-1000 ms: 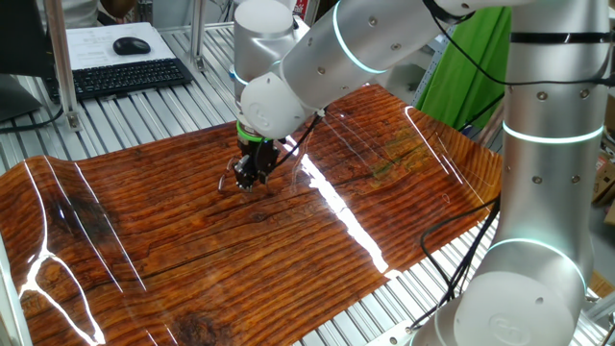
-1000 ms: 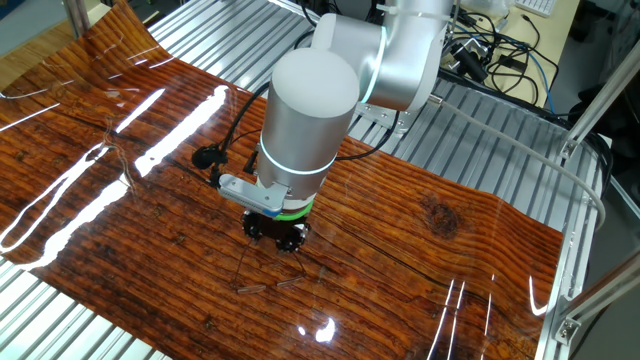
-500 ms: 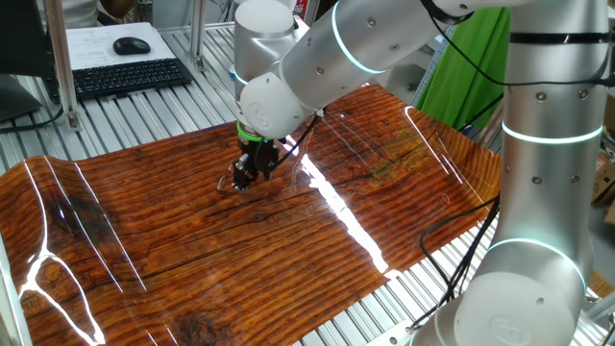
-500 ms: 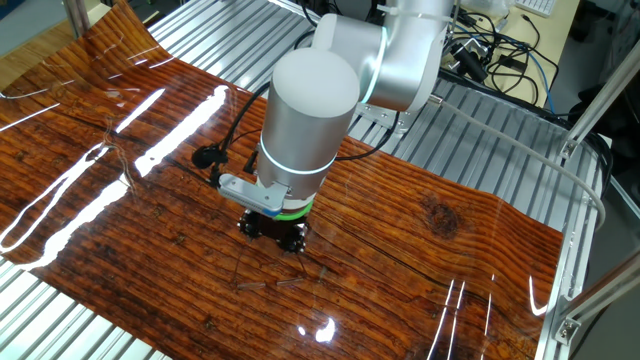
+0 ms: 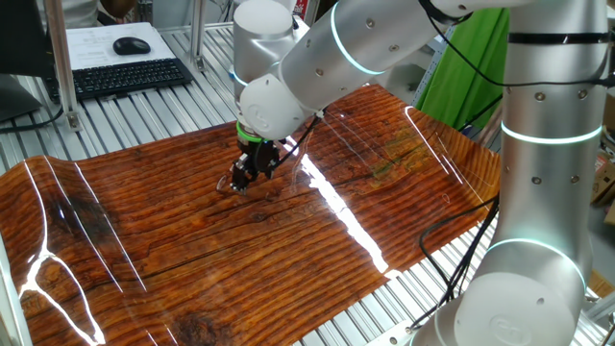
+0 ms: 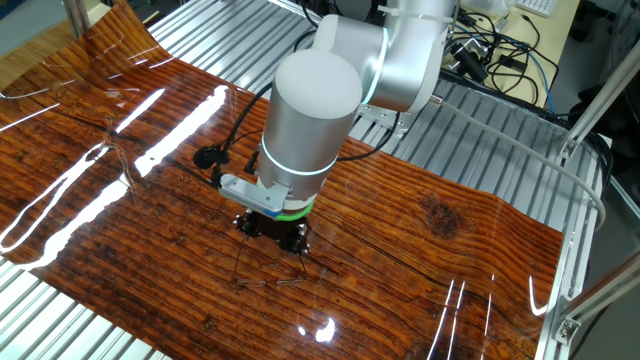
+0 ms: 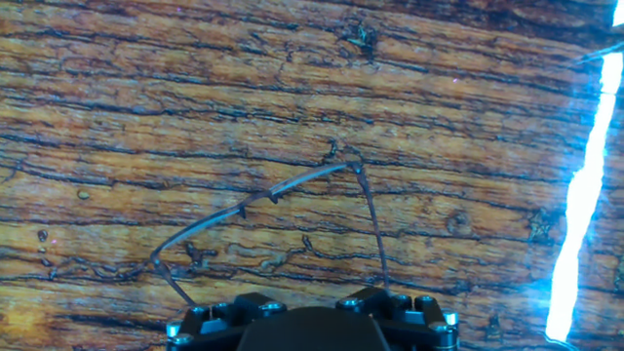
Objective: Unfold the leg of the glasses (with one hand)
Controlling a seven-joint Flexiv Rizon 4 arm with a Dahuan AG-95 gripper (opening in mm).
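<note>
The glasses (image 7: 292,183) lie on the wood-grain mat as a thin dark wire front with a leg at each end running back toward me. The right leg (image 7: 375,234) ends right at my gripper (image 7: 312,327), the left leg (image 7: 171,278) just beside it. In one fixed view my gripper (image 5: 241,180) points down with its tips at the mat, on the glasses (image 5: 228,183). In the other fixed view my gripper (image 6: 272,238) stands just behind the faint wire outline (image 6: 262,281). The jaws are wide open; the fingertips are hidden under the hand.
The shiny wood-grain mat (image 5: 192,250) covers a slatted metal table (image 6: 480,130). A keyboard (image 5: 125,75) and a mouse (image 5: 131,45) sit on a desk beyond the far edge. A black cable (image 6: 215,155) lies on the mat behind the arm. Bright glare streaks (image 5: 336,207) cross the mat.
My gripper has stayed where it was, low at the glasses. The wire outline near it has hardly shifted.
</note>
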